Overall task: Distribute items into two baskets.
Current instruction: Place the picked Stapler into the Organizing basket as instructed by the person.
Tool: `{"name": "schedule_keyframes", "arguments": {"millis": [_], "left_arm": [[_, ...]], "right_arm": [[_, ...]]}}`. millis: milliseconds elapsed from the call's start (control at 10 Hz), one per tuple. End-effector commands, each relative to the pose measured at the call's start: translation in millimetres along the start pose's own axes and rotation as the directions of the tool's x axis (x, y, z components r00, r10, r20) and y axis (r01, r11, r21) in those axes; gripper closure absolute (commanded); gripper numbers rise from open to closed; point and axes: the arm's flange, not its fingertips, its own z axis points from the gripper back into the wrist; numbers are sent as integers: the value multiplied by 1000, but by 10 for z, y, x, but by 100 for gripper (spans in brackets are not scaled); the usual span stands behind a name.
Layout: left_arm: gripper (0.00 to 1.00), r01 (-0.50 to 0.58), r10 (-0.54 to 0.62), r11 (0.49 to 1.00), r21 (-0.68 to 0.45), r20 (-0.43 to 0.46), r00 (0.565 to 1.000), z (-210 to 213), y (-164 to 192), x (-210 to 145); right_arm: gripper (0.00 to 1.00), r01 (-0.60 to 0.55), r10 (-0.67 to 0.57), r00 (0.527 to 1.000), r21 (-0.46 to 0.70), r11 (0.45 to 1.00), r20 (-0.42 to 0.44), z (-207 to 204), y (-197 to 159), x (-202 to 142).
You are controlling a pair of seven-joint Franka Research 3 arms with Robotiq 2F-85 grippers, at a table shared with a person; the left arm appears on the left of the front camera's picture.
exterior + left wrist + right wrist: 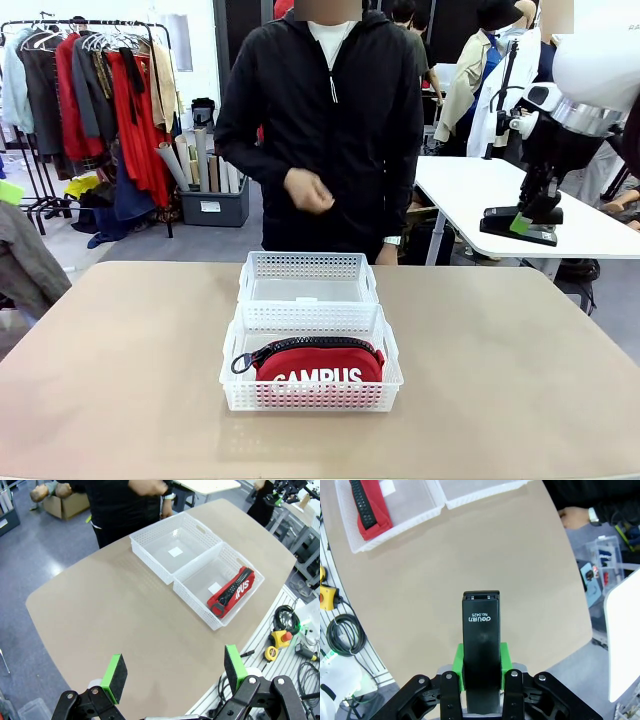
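Right gripper [481, 667] was clamped on the black stapler [481, 645], high above bare table [470, 560]; left gripper [174, 672] hung open, empty. Risk: stapler sticks out far, so a fast swing could pivot it loose. Red pouch [318, 362] sat in the near basket [311, 392]; far basket [308, 266] looked empty, probably the target, well ahead of the claw.

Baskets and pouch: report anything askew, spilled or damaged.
Nothing stands out. The red CAMPUS pouch lies zipped inside the near basket; the far basket sits flush behind it, undamaged. The black stapler is gripped in the right hand.
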Motion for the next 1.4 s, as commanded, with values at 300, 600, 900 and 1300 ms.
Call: {"name": "schedule_keyframes", "arguments": {"millis": [300,600,900,1300], "left_arm": [[0,0,0,1000,0,1,1000,-2,-3,-4],[0,0,0,1000,0,1,1000,-2,-3,-4],[0,0,0,1000,0,1,1000,-2,-3,-4],[0,0,0,1000,0,1,1000,-2,-3,-4]], "right_arm": [[100,-1,1,1000,-14,1000,0,20,-7,5],[100,-1,1,1000,-14,1000,0,20,-7,5],[100,-1,1,1000,-14,1000,0,20,-7,5],[100,0,0,1000,0,1000,0,0,0,0]]}}
